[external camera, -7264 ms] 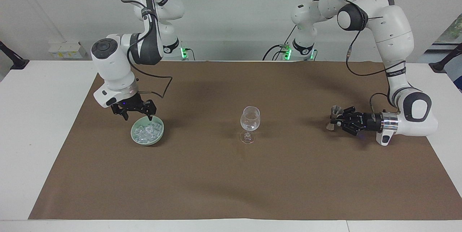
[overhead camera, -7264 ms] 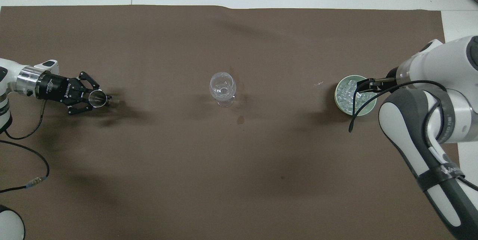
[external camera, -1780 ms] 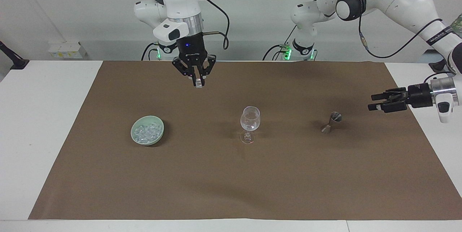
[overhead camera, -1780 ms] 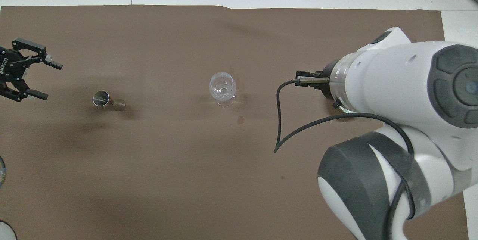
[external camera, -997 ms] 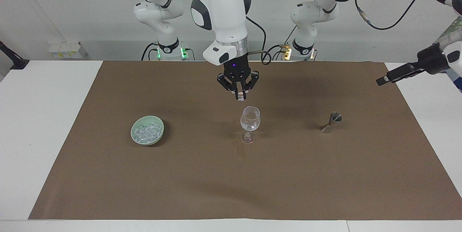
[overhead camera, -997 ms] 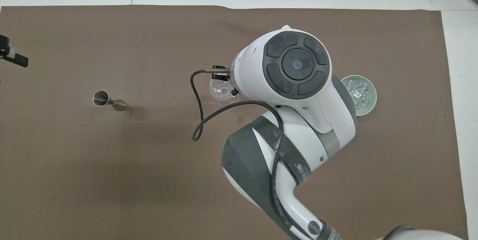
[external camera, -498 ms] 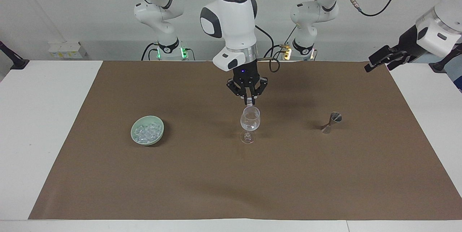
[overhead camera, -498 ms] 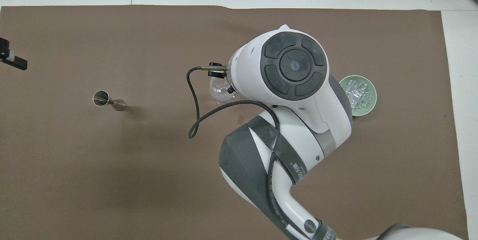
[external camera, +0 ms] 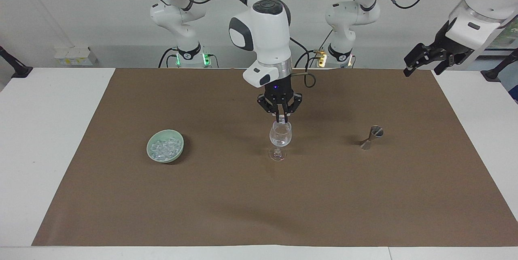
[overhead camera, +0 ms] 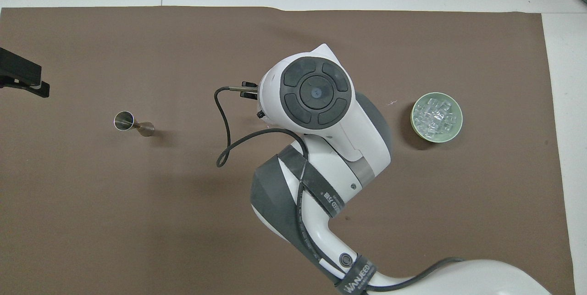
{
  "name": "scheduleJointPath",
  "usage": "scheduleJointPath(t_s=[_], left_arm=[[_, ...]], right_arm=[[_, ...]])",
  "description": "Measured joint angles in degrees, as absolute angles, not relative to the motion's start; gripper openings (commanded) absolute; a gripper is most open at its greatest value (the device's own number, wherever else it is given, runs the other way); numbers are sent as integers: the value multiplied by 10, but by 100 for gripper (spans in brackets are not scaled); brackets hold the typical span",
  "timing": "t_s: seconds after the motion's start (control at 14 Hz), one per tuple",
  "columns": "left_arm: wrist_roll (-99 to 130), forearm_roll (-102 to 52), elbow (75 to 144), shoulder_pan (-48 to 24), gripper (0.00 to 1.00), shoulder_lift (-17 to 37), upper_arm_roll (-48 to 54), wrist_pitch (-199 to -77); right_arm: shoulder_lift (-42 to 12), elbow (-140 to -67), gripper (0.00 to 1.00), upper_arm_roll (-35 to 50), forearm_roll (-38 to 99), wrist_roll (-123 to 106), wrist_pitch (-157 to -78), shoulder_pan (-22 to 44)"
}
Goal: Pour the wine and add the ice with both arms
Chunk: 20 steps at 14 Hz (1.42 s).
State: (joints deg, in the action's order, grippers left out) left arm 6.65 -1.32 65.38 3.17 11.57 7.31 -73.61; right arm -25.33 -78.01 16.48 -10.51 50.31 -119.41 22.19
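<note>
While my right tool, pinching an ice chunk, hangs just above the glass, an off-centre release could strike the rim, and my left tool waits wide apart.

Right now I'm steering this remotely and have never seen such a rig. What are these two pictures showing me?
These are two white robot arms at a table covered by a brown mat. One picture looks at the robots from across the table; the other looks down from above their end.

On the mat stand a glass, a green bowl of ice toward the right arm's end, and a metal jigger toward the left arm's end.

The right gripper is just over the glass's mouth, shut on an ice chunk. In the view from above, the right arm hides the glass.

The left gripper waits open and empty, raised over its end of the table.
</note>
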Motion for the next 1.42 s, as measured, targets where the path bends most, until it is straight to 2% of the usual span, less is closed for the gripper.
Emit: scheduleJointPath(t_s=[0.28,1.0,1.14,1.21,1.28,1.42], left_arm=[[55,-13,716,29,100,73,78,-756],[33,-13,723,26,100,64,77,-779],[33,-13,727,26,100,60,77,-781],[32,-12,732,26,100,57,77,-786],[32,-9,740,24,100,53,77,-794],[31,-3,760,18,100,41,78,-812]], right_arm=[[-264,-780,0,165,-114,512,-1203,225],[-265,-792,0,165,-115,512,-1202,227],[-265,-793,12,165,-115,512,-1202,228],[-265,-793,21,165,-115,512,-1202,228],[-265,-793,39,165,-115,512,-1202,228],[-265,-793,44,165,-117,512,-1202,228]])
